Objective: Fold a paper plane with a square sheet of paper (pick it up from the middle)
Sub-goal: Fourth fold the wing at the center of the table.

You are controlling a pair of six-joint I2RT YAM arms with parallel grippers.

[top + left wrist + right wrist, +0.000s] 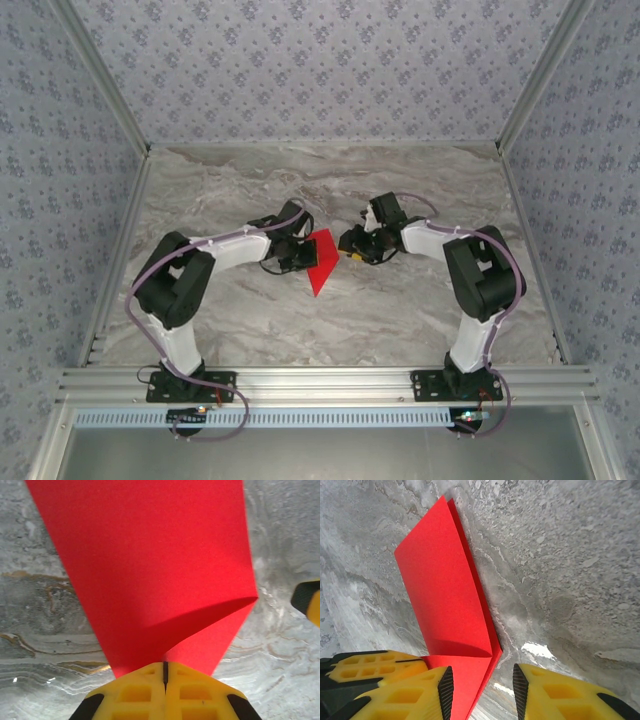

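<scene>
**A:** Yellow fingers [135,695] of the left gripper [165,667] sit closest in its wrist view. Are they pressed together?

**B:** Yes, tightly. They pinch the square sheet of paper [150,565] near its middle, and it widens out beyond the tips.

**A:** How does the sheet look?

**B:** It is plain bright red and doubled over. The right wrist view shows two layers along one edge. The upper layer bows and throws a shadow on the one below.

**A:** And the right gripper [483,685]?

**B:** Its fingers are spread, with the black pads [446,690] facing each other. A corner of the paper reaches into the gap, close beside one pad.

**A:** And from above?

**B:** The paper is a pointed wedge between the two grippers' fingertips, over the marble table [420,320]. I cannot tell whether it touches the table.
</scene>
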